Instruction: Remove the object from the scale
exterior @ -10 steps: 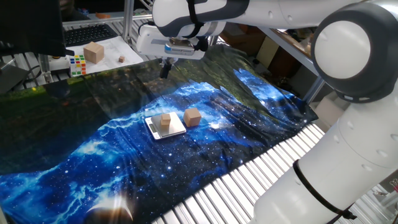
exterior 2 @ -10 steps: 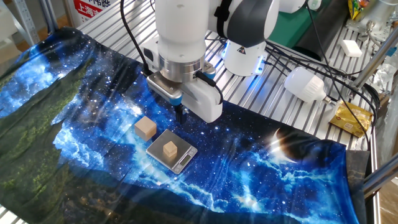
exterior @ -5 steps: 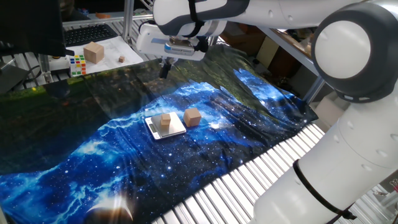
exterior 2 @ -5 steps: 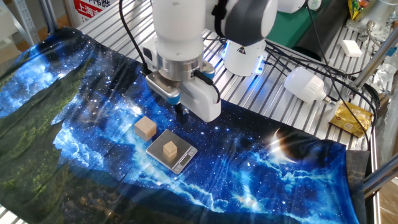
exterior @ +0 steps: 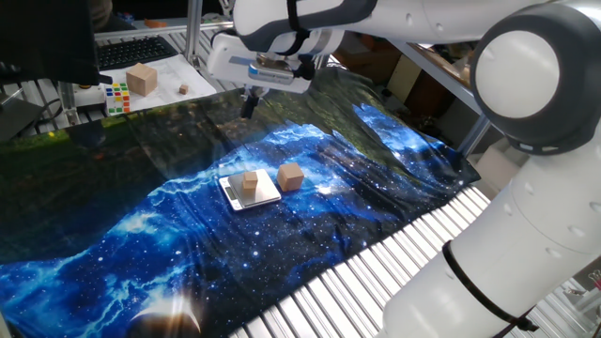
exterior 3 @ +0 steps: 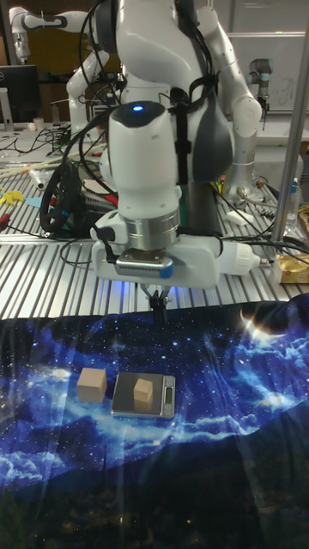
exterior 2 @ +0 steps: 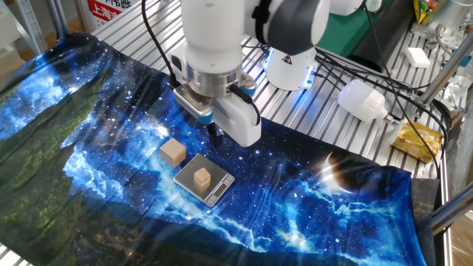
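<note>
The object (exterior: 250,180) (exterior 2: 202,176) (exterior 3: 142,392), a small light tan wooden block, stands upright on the scale (exterior: 268,198) (exterior 2: 219,193) (exterior 3: 164,397), a flat silver-grey square lying on the blue galaxy-print cloth. My gripper (exterior: 249,105) (exterior 2: 216,137) (exterior 3: 158,314) hangs above the cloth, behind and well above the scale, toward the robot base. Its fingers are pressed together with nothing between them, and it touches neither the block nor the scale.
A slightly larger light tan cube (exterior: 290,176) (exterior 2: 173,152) (exterior 3: 92,384) sits on the cloth right beside the scale. Off the cloth lie a cardboard cube (exterior: 142,79), a Rubik's cube (exterior: 116,97), a white bulb (exterior 2: 362,100) and a yellow packet (exterior 2: 415,140).
The gripper has stayed in place. The block, scale and cube have not moved.
</note>
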